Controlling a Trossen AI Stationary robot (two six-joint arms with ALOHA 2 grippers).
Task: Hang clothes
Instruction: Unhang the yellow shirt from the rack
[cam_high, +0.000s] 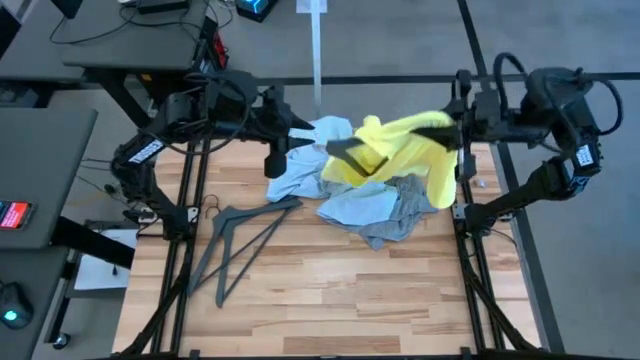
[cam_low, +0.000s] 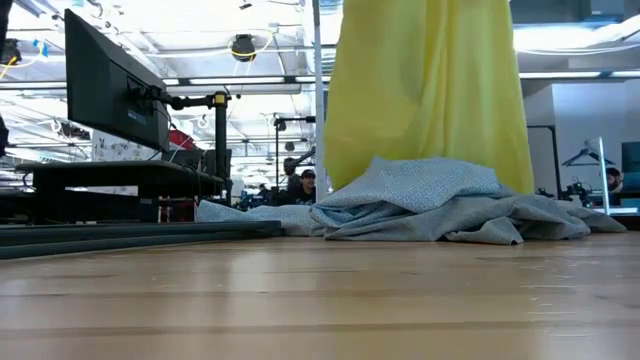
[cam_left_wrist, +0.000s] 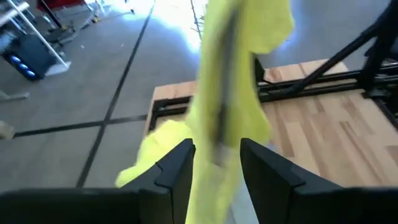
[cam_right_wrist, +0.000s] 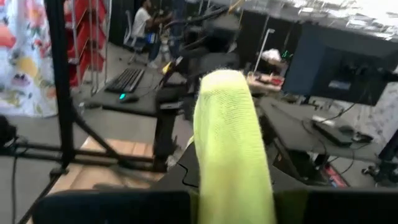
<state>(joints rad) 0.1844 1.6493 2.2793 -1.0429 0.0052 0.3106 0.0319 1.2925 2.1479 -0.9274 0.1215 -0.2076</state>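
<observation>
The neon-yellow T-shirt (cam_high: 400, 145) is held up over the table's far middle by my right gripper, with a dark hanger (cam_high: 348, 152) in it. In the low view the yellow T-shirt (cam_low: 430, 90) hangs down to the heap. My left gripper (cam_left_wrist: 217, 168) is at its left end, my right gripper (cam_high: 450, 135) at its right end. The pale blue shirt (cam_high: 355, 205) and the grey T-shirt (cam_high: 402, 222) lie crumpled on the table beneath. My left gripper is part open and empty, just short of the yellow T-shirt's bunched cloth (cam_left_wrist: 214, 146), with the hanger's dark bar (cam_left_wrist: 225, 93) running along inside it. The fingers come from the table's left, slanting down. The shirt is lifted there. My right gripper is shut on a fold of the yellow cloth (cam_right_wrist: 231, 149), which drapes over its fingers and hides the place of contact. It comes level from the table's right. The cloth hangs slack below it (cam_high: 442, 185).
Two dark hangers (cam_high: 245, 235) lie on the wooden table at the near left. A pale upright pole (cam_high: 318, 55) stands at the far edge behind the shirt. The table's near half (cam_high: 330, 300) is bare wood. People sit in the room behind.
</observation>
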